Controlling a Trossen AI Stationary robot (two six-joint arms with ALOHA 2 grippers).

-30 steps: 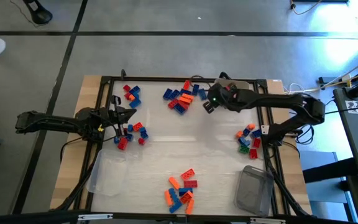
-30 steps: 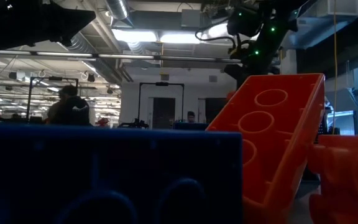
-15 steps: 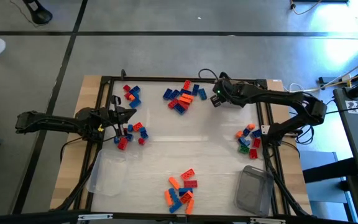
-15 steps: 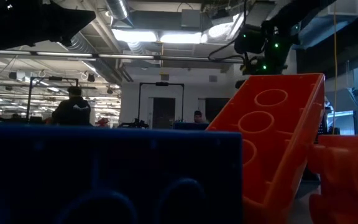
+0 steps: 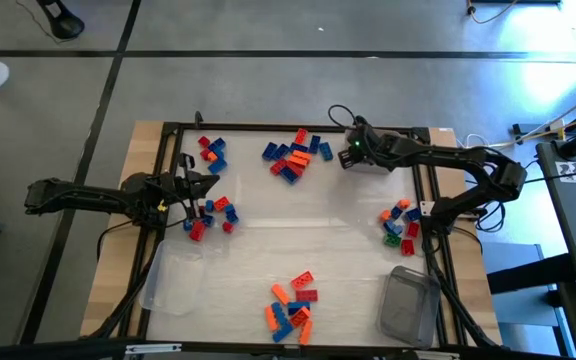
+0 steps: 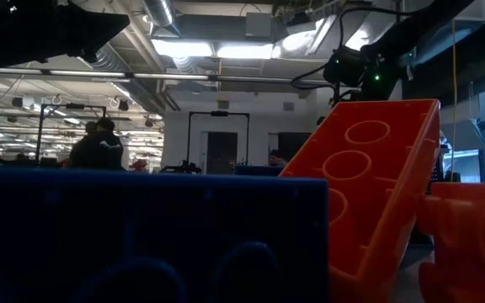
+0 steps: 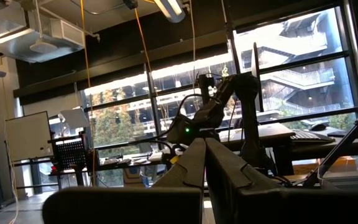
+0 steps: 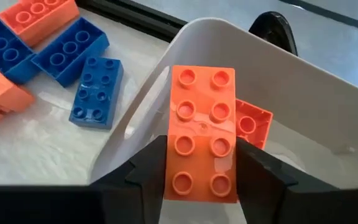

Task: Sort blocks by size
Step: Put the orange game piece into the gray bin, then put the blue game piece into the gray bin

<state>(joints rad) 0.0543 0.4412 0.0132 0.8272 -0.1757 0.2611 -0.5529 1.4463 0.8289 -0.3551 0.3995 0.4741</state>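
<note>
My right gripper (image 5: 352, 153) is at the table's far side, shut on an orange eight-stud brick (image 8: 202, 134). It holds the brick over a white tub (image 8: 303, 93), in which another orange brick (image 8: 252, 123) lies. Blue bricks (image 8: 73, 59) lie on the table beside the tub. More blocks lie in piles at the far centre (image 5: 293, 157), far left (image 5: 211, 150), left (image 5: 211, 213), right (image 5: 400, 222) and near edge (image 5: 293, 305). My left gripper (image 5: 208, 185) waits shut at the left side, its fingers (image 7: 205, 155) together with nothing in them. My right gripper pinches the orange brick by its two long sides (image 8: 171, 180), at the end nearest the wrist, between its two fingers. The fingers slant downward from above. The brick is lifted clear with its studs facing the wrist camera, and its free end reaches over the tub's rim.
A clear tub (image 5: 173, 280) lies at the near left and a grey one (image 5: 411, 305) at the near right. A black frame (image 5: 268, 128) runs round the work area. In the low view a blue brick (image 6: 141, 236) and an orange brick (image 6: 377, 185) fill the foreground.
My right gripper has carried the orange brick from beside the far centre pile toward the table's far right, sinking a little and rolling slightly. It now stands over the white tub.
</note>
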